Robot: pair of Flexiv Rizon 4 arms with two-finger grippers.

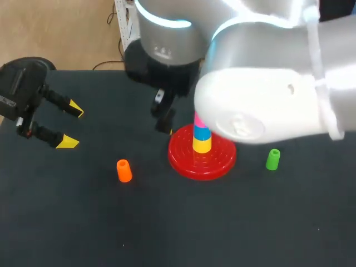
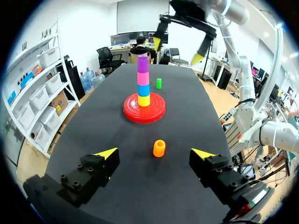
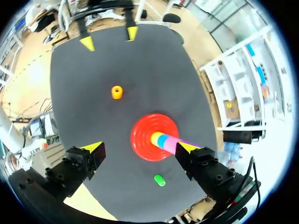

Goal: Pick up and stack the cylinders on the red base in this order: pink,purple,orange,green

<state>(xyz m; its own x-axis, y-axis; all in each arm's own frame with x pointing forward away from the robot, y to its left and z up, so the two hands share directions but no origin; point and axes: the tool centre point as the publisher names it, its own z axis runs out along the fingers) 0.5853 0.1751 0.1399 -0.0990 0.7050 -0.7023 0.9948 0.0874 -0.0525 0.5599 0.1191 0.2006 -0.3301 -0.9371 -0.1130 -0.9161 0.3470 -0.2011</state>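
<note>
1. Left wrist view: the red base (image 2: 131, 110) carries a post of yellow, blue, pink (image 2: 143, 78) and purple (image 2: 143, 63) rings, purple on top. So I judge the orange one is next.
2. The orange cylinder (image 2: 159, 148) stands upright on the table, well short of the red base on my left arm's side. The green cylinder (image 1: 272, 159) sits on the base's far side, well clear of its rim.
3. My left pincer (image 1: 72, 125) is spread wide and holds nothing. It is well apart from the red base, with the orange cylinder ahead of it.
4. My right pincer (image 3: 140, 148) is also wide open and empty. It hangs above the red base with the stack below its fingers.
5. Risk: if my left arm carries orange to the base while the right arm hovers there, the two could collide.
6. Risk: the stack is already tall, so a low or off-centre approach could knock purple off.
7. Risk: an off-centre pinch could tip the orange cylinder and let it roll.
</note>
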